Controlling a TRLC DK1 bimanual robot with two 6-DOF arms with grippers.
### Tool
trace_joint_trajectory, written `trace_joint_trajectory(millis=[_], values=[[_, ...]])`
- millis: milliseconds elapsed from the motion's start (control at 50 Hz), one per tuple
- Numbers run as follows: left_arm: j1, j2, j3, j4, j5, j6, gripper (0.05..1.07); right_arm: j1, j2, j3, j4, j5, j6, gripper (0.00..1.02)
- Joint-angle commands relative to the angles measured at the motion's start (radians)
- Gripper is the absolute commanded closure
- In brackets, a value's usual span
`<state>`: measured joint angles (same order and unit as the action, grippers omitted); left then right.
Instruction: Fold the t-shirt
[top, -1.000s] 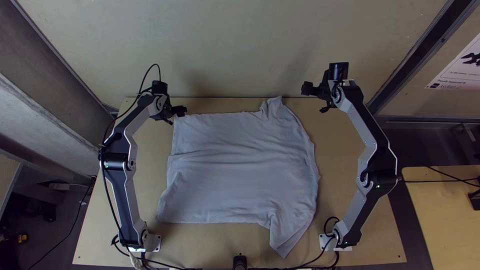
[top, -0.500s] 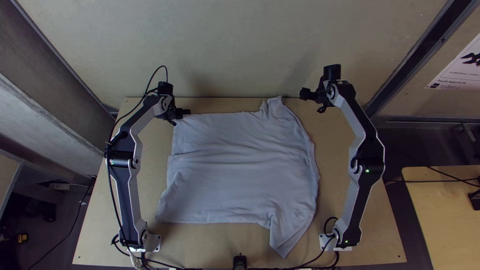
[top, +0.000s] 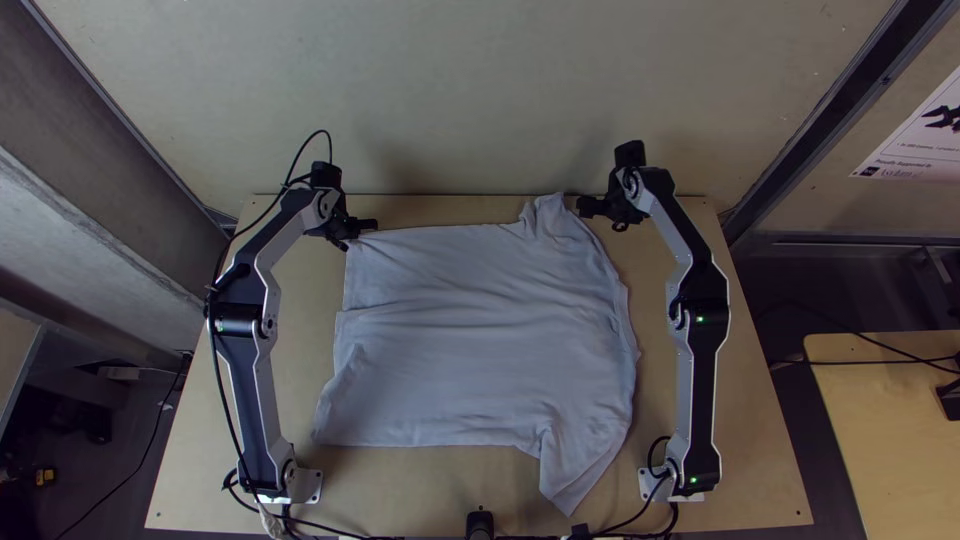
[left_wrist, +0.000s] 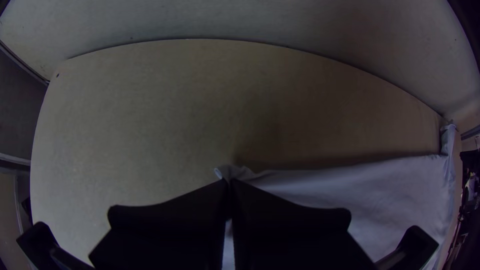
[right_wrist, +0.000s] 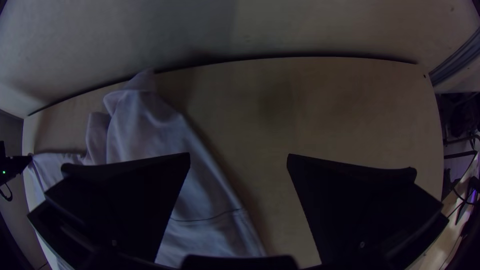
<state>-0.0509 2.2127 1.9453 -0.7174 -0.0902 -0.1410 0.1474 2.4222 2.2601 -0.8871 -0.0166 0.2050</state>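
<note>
The pale grey-blue t-shirt (top: 480, 340) lies spread on the table, with wrinkles across it, a bunched part at its far right and a pointed flap at the near right. At its far left corner is my left gripper (top: 372, 225); in the left wrist view the left gripper (left_wrist: 229, 184) is shut on that corner of the t-shirt (left_wrist: 390, 192). My right gripper (top: 582, 206) is beside the bunched far right part. In the right wrist view the right gripper (right_wrist: 239, 157) stands wide open, one finger over the t-shirt (right_wrist: 145, 125), the other over bare wood.
Around the cloth, the light wooden table (top: 300, 350) is bare on the left and right sides. A wall (top: 480, 100) rises behind the table's far edge. Cables (top: 625, 520) run along the near edge, with a small black object (top: 480, 524) at its middle.
My right arm has swung left, bringing its gripper close to the shirt's bunched far right part. The left gripper has shifted only slightly at its corner. The shirt lies much as before.
</note>
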Motion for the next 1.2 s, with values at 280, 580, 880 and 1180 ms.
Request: trace_joint_trajectory(millis=[280,580,880,1180], values=[[0.010,-0.053,-0.011,-0.017,0.000,0.015,1.04,0.061,0.103,0.076,0.030,0.000,0.007,0.18],[0.008,-0.053,0.004,-0.016,0.000,0.029,1.04,0.092,0.175,0.093,0.088,0.032,-0.009,0.74],[0.026,-0.051,0.029,-0.016,0.000,0.038,1.04,0.107,0.163,0.092,0.062,0.053,-0.033,1.00],[0.026,-0.038,0.073,-0.010,0.001,0.011,1.04,0.054,0.089,0.092,0.068,0.089,-0.016,1.00]])
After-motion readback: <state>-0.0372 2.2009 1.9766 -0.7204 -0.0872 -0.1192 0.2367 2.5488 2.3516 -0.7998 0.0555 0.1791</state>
